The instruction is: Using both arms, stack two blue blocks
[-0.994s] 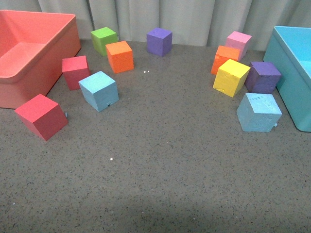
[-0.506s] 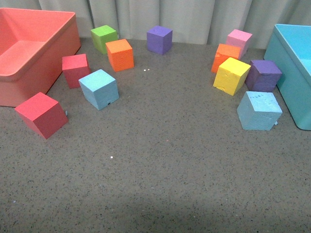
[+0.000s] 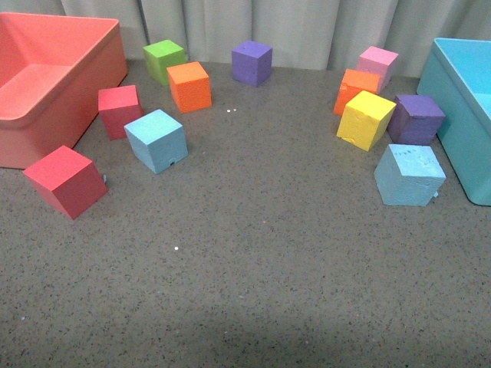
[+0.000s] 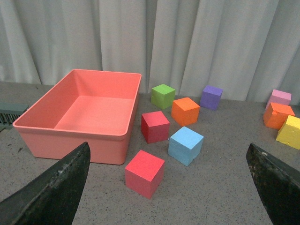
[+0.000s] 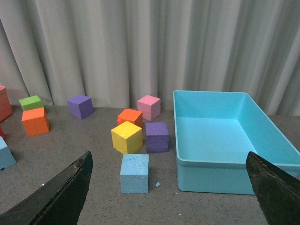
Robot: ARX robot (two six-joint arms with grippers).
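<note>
Left gripper (image 4: 166, 187) stands wide open, its two dark, matte, wedge-shaped fingers (image 4: 56, 187) at the lower corners of the wrist view, with nothing between them and touching nothing. The right gripper (image 5: 168, 187) is spread just as wide and is likewise empty, above the grey speckled table (image 3: 253, 253). Neither arm shows in the front view. The left blue block (image 3: 156, 141) sits flat on the table on the robot's left. It is turned so that one vertical edge faces the robot, and it lies just beside a red cube (image 3: 120, 112), with a second red cube (image 3: 66, 182) nearer the robot. The right blue block (image 3: 409, 175) lies well apart from it on the right, close to the wall of the turquoise bin (image 3: 460, 130) and in front of the yellow cube (image 3: 366, 120) and a purple cube (image 3: 416, 120). It is also turned a little off square. Both are cubes, so neither has a long axis. They are light sky-blue foam, and the right one's top face is pitted and rough, with a small blue crumb by its base. Neither is stacked. Farther out stand a smooth coral plastic bin (image 3: 100, 84) with rounded corners on the left, and green (image 3: 164, 61), orange (image 3: 189, 87), purple (image 3: 252, 63) and pink (image 3: 377, 66) cubes. A pleated pale curtain (image 3: 307, 31) hangs behind them.
</note>
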